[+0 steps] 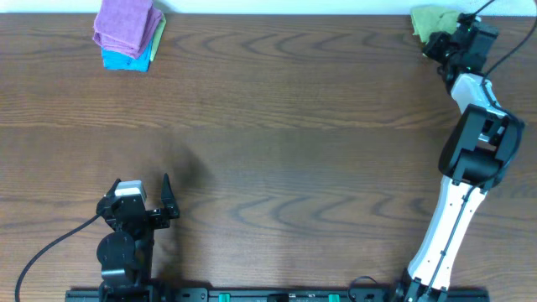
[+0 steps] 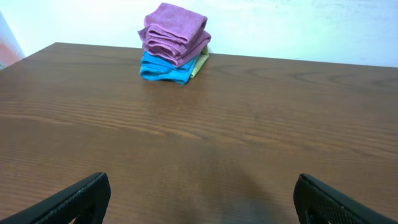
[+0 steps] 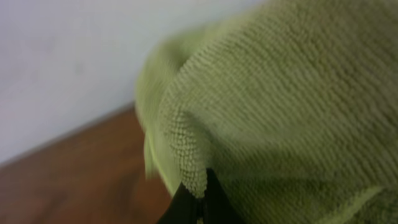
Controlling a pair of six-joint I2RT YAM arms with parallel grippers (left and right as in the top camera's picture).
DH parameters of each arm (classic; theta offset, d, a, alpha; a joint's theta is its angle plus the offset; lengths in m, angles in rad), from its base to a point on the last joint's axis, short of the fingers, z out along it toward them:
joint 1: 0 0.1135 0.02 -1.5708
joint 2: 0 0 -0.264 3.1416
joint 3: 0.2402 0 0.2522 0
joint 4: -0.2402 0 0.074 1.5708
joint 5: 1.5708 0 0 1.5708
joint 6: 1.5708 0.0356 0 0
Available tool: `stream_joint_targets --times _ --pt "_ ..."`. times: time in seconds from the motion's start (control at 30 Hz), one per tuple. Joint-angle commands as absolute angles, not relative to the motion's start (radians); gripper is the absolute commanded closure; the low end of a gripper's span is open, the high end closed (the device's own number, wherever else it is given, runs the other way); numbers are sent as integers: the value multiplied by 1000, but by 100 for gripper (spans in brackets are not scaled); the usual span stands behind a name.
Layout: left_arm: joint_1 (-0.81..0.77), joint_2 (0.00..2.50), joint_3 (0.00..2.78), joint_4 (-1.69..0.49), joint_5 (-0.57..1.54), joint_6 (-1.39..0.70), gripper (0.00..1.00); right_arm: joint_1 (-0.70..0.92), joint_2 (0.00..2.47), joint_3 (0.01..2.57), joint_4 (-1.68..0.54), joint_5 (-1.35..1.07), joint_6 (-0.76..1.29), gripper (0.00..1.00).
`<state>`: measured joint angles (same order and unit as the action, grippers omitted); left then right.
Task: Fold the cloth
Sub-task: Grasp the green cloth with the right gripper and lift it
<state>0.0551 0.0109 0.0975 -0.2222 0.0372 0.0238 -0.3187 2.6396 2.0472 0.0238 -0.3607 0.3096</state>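
Observation:
A crumpled green cloth (image 1: 431, 22) lies at the far right corner of the table. My right gripper (image 1: 442, 42) reaches into it, and in the right wrist view its fingers (image 3: 200, 202) are pinched shut on a fold of the green cloth (image 3: 280, 106), which fills most of that view. My left gripper (image 1: 159, 201) rests near the front left edge, open and empty; its two black fingertips show at the bottom corners of the left wrist view (image 2: 199, 199), with bare table between them.
A stack of folded cloths, purple (image 1: 126, 23) on top of blue (image 1: 126, 59), sits at the far left; it also shows in the left wrist view (image 2: 174, 40). The brown wooden table (image 1: 277, 143) lies between. A white wall borders the far edge.

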Motion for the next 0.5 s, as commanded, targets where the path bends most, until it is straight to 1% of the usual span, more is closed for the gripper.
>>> stream_joint_targets --times 0.0,0.23,0.47 --pt "50 6 69 -230 19 30 5 -284 2497 2064 -79 -416 217 99" --pt "50 6 69 -230 19 30 5 -234 2304 2064 -392 -415 45 99" --pt "50 6 69 -230 19 30 5 -174 2119 2064 -610 -415 -23 99"
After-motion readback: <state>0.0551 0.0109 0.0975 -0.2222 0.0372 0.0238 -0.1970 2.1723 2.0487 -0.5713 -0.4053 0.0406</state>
